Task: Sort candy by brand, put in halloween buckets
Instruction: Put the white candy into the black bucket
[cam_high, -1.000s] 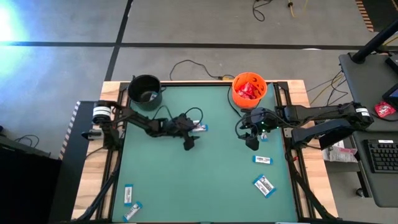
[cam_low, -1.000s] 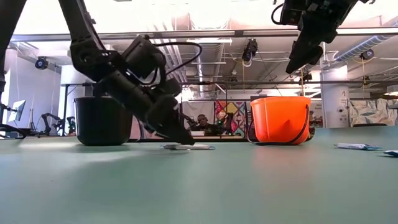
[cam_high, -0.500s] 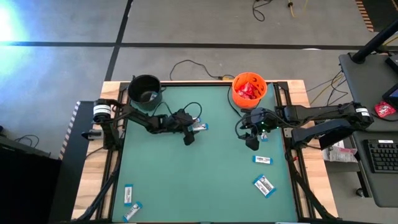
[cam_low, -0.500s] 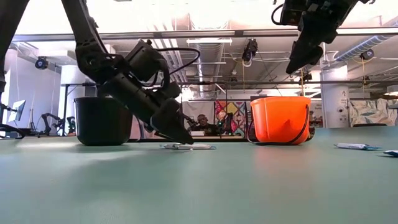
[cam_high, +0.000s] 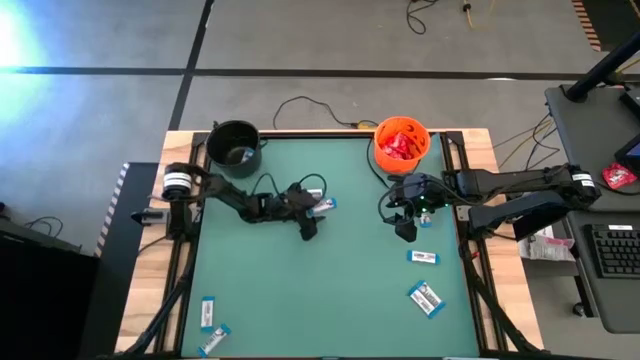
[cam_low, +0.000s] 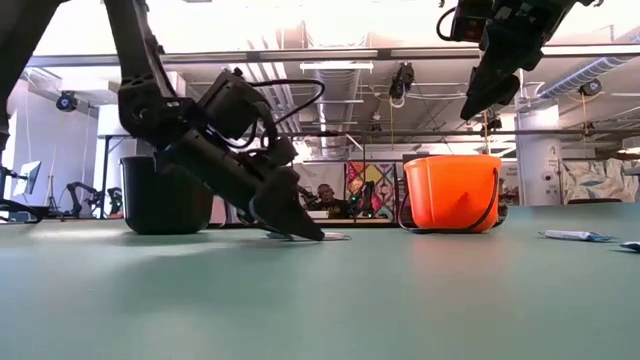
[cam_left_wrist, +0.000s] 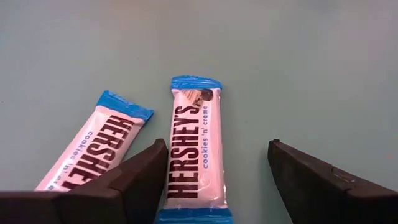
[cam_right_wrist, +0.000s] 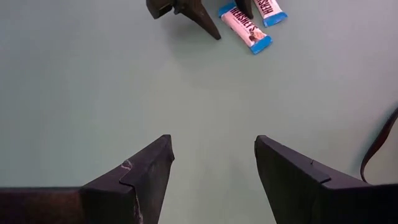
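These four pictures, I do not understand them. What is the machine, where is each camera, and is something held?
It is a robot with two dark arms at a green table. One camera looks down from above, one sits at table height, and one rides on each wrist. The left pincer is open, straddling a white-and-blue bar beside a second bar; nothing is gripped. The right pincer hangs open and empty near the orange bucket. A black bucket stands at the far left corner.

The high view looks straight down on the whole bench (cam_high: 330, 260). The low view looks level across it from bench height into the room. Each wrist view looks down, close, past its own fingers (cam_left_wrist: 134, 180); both catch the same two bars (cam_left_wrist: 193, 149).
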